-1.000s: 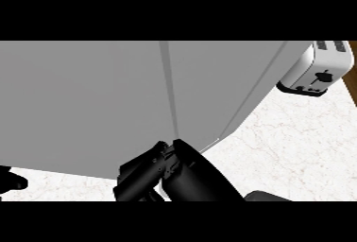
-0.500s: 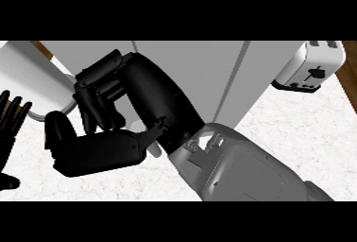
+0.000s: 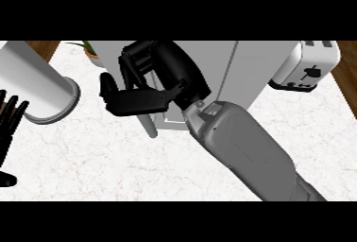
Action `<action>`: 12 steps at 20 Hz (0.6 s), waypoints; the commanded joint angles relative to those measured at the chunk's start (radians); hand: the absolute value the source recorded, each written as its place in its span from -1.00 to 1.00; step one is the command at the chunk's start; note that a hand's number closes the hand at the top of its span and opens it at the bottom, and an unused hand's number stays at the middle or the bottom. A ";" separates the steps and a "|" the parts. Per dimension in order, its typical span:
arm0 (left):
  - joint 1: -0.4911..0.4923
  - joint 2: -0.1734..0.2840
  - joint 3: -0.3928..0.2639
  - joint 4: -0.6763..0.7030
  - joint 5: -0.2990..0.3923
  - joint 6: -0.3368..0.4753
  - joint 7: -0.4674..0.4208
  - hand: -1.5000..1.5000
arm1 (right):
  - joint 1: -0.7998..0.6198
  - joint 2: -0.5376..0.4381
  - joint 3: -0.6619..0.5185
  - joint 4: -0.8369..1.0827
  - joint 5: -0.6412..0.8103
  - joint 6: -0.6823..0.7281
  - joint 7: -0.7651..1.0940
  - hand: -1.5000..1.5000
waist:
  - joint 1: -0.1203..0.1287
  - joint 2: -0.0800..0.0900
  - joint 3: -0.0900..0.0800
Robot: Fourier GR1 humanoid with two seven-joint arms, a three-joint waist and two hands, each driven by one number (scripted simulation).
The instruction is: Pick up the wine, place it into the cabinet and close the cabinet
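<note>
White marble counter (image 3: pixel 105 156): right hand (image 3: pixel 140 101), fingers curled and holding nothing, before the cabinet (image 3: pixel 237 71), toaster (image 3: pixel 307 66) beside.

A white toaster (image 3: pixel 307 66) stands on the marble counter (image 3: pixel 105 160). A green plant (image 3: pixel 89 48) and a white roll (image 3: pixel 38 82) sit far left.

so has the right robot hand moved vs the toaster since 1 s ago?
Yes. The right robot hand has risen up the view and come a little closer to the toaster, now in front of the cabinet.
</note>
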 commanded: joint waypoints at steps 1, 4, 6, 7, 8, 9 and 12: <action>-0.048 0.016 0.034 0.033 0.038 -0.008 0.053 -1.00 | 0.021 -0.034 -0.063 0.126 0.011 0.090 -0.086 1.00 | -0.004 0.011 0.001; 0.008 -0.011 0.016 -0.014 0.017 -0.018 0.030 -1.00 | -0.024 -0.057 -0.100 0.190 0.020 0.110 -0.104 1.00 | 0.005 0.011 0.001; 0.001 0.001 0.019 -0.037 0.019 -0.004 0.055 -1.00 | -0.013 -0.033 -0.095 0.220 0.030 0.113 -0.145 1.00 | 0.007 0.012 0.001; -0.016 -0.026 0.009 -0.015 -0.006 -0.009 0.020 -1.00 | -0.004 -0.043 -0.102 0.232 0.034 0.126 -0.186 1.00 | 0.004 0.014 0.001; -0.022 -0.022 0.015 -0.016 -0.007 0.010 0.028 -1.00 | -0.043 -0.017 -0.095 0.281 0.055 0.103 -0.185 1.00 | 0.012 0.016 0.001; -0.012 0.009 0.030 -0.014 0.015 -0.030 0.039 -1.00 | -0.023 -0.084 -0.127 0.258 0.026 0.152 -0.185 1.00 | 0.009 0.016 0.001; -0.030 -0.021 0.012 -0.014 -0.018 0.002 0.026 -1.00 | -0.017 -0.089 -0.132 0.285 0.027 0.168 -0.209 1.00 | 0.008 0.020 0.001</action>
